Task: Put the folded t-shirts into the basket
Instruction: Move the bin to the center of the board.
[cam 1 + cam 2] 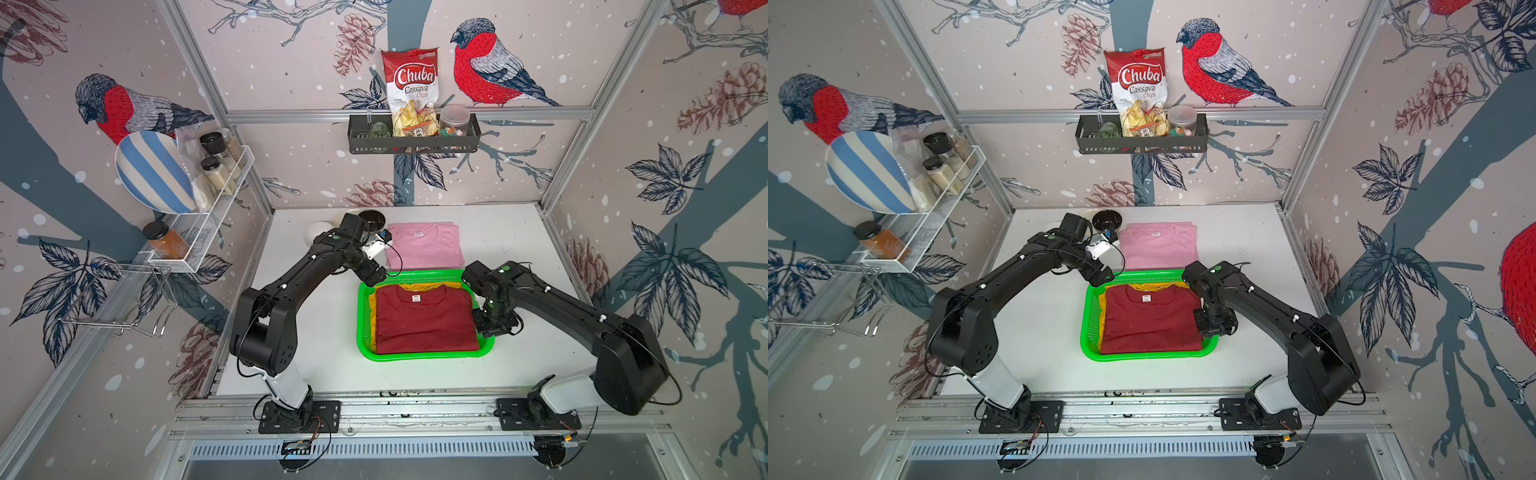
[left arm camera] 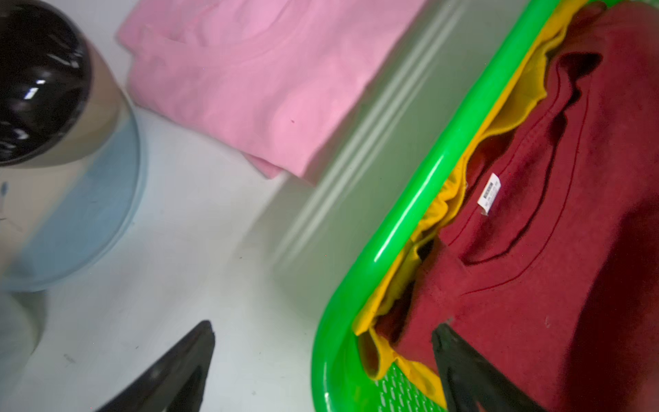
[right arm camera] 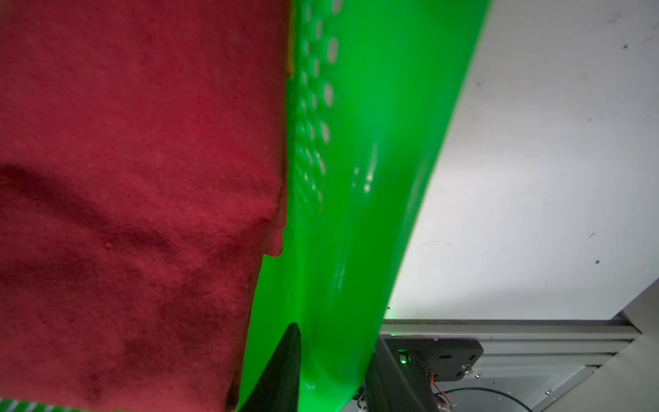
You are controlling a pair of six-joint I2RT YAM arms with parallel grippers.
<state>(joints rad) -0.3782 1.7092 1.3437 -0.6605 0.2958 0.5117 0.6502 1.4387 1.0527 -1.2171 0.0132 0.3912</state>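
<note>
On the table (image 1: 519,249) only the pink t-shirt (image 1: 424,249) lies outside the basket (image 1: 424,357); left tool (image 2: 324,326) spread, right tool (image 3: 335,333) part open at its rim.

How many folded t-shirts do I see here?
3. The dark red shirt lies on top in the green basket, the yellow shirt under it, the pink shirt on the table behind the basket. Others could hide beneath.

Chuba chips bag (image 1: 409,89) and clear jar (image 1: 454,120) sit in black shelf basket (image 1: 413,143), top centre. White wire rack (image 1: 208,232), left: striped plate (image 1: 151,172), spice jars (image 1: 216,168), orange jar (image 1: 165,241). Black bowl (image 1: 372,219) mid-frame on table (image 1: 328,361).
</note>
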